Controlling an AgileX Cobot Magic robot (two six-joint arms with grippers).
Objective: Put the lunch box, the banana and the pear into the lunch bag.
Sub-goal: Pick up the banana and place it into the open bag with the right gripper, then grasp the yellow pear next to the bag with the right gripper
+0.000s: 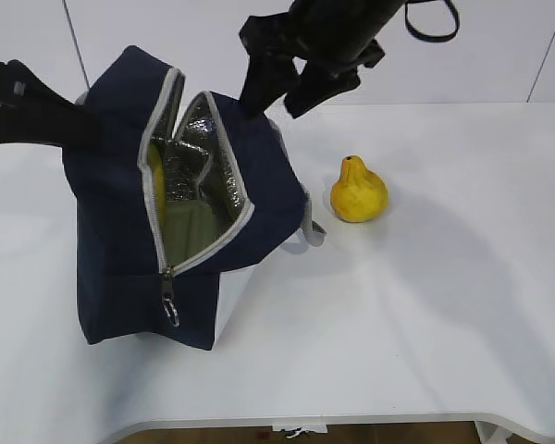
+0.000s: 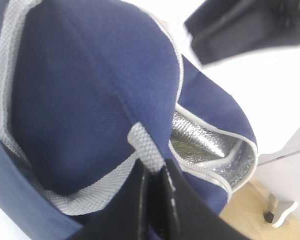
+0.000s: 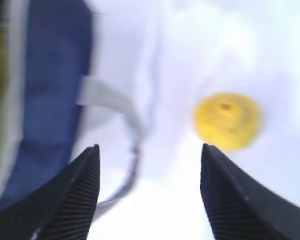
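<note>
Leftmost, my left tool (image 2: 155,200) is clenching a fold of the lunch bag (image 1: 120,240) near its grey-edged rim, holding the bag upright on the tabletop (image 1: 444,305) with the zipper mouth gaping and the silver lining showing. Inside that mouth I am seeing a strip of yellow along the left wall, likely the banana (image 1: 154,180), and a sage-green surface lower down, likely the lid of the lunch box (image 1: 190,231); I judge both to be packed already. Moving rightward, my right tool (image 3: 150,190) is hanging released and empty above the bag's right shoulder, its ribbed fingers (image 3: 75,195) standing wide apart over a grey handle (image 3: 115,107). Further right, the pear (image 1: 358,191) is sitting upright on the tabletop, just beside the bag and apart from both tools. To do this step well, I am thinking of centring the spread fingers over the pear's widest part, coming down past the stem, and closing gently, since the round skin could slip or roll; my left tool should be keeping the mouth wide.
</note>
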